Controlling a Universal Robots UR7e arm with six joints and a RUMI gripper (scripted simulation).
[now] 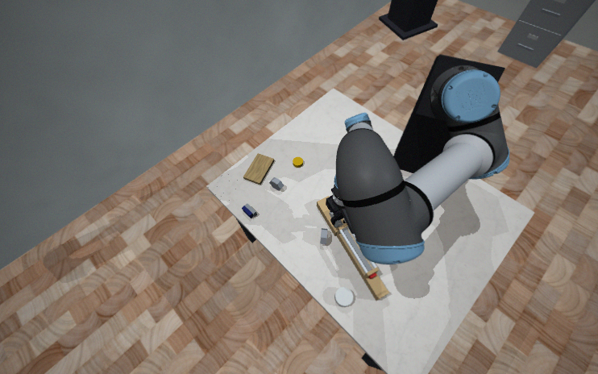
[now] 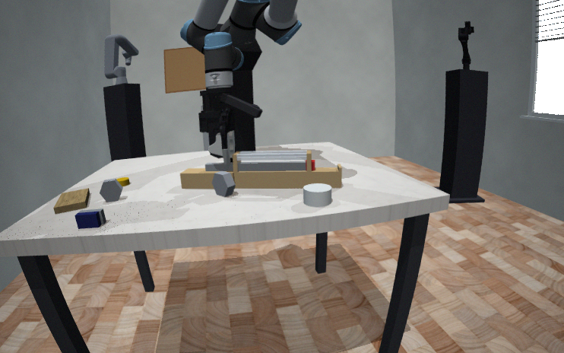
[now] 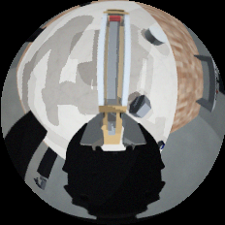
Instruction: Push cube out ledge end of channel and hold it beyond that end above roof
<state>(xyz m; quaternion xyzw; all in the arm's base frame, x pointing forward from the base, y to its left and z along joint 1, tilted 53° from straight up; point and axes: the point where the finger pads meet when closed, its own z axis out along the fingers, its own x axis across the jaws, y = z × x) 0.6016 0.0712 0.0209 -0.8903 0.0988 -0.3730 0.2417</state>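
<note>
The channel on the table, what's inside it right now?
Inside the channel, a long grey bar runs its length, with the red cube at the far end. The arm hides the middle from above.

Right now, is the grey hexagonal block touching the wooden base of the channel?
Cannot tell. In the exterior view the hexagonal block overlaps the wooden base; the top view hints at a sliver between them.

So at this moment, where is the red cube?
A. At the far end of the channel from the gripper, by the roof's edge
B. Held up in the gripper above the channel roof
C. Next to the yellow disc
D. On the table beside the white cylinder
A: the red cube sits at the channel end away from the gripper, low on the wooden base, just past the grey pusher bar.
</note>
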